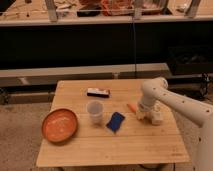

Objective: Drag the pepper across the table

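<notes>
The small orange pepper [131, 107] lies on the light wooden table [100, 145], right of centre, between the blue cloth [115, 122] and the gripper. My gripper [148, 117] hangs from the white arm [170, 100] and sits low on the tabletop just right of the pepper, at its near end. The pepper's far end shows; its near end is close to the gripper.
A big round orange bowl [59, 125] sits at the table's left. A clear plastic cup [94, 112] stands near the middle. A dark flat bar [98, 92] lies at the back. A dark counter with clutter runs behind the table.
</notes>
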You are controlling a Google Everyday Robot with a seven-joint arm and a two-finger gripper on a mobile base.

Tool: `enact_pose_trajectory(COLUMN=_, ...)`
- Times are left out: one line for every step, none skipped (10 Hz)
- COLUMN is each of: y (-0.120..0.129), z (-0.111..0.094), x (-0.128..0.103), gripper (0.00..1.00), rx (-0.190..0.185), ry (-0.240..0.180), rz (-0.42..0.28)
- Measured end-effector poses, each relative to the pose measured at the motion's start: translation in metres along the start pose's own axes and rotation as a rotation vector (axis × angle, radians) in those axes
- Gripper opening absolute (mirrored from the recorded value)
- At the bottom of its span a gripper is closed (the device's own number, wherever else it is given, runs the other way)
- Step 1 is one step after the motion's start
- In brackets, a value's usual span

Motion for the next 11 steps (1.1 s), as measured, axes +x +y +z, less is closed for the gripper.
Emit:
enact_pose_trajectory(y=-0.003, z=-0.001, x=-0.002, gripper=0.02, rx=0.0, ry=0.001, rz=0.0)
enact_pose_trajectory(y=-0.004, z=0.0, x=-0.005, gripper=0.02, rx=-0.001, ry=0.003, rz=-0.003)
enact_pose_trajectory(y=-0.007, z=0.001, x=-0.013, gripper=0.02, rx=-0.001, ry=0.009, rz=-0.008)
enact_pose_trajectory(y=-0.009, z=0.004, x=-0.021, gripper=0.02, rx=0.0, ry=0.019, rz=-0.014)
enact_pose_trajectory(y=-0.009, z=0.006, x=-0.026, gripper=0.02, rx=0.001, ry=0.024, rz=-0.019)
enact_pose_trajectory(y=-0.01, z=0.006, x=-0.028, gripper=0.02, rx=0.004, ry=0.028, rz=-0.021)
enact_pose_trajectory(y=-0.012, z=0.007, x=-0.03, gripper=0.02, rx=0.008, ry=0.032, rz=-0.021)
enact_pose_trajectory(y=-0.014, z=0.007, x=-0.031, gripper=0.02, rx=0.012, ry=0.038, rz=-0.021)
enact_pose_trajectory(y=-0.015, z=0.006, x=-0.034, gripper=0.02, rx=0.012, ry=0.039, rz=-0.023)
enact_pose_trajectory(y=-0.016, z=0.006, x=-0.036, gripper=0.02, rx=0.012, ry=0.042, rz=-0.025)
enact_pose_trajectory(y=-0.017, z=0.006, x=-0.04, gripper=0.02, rx=0.013, ry=0.045, rz=-0.028)
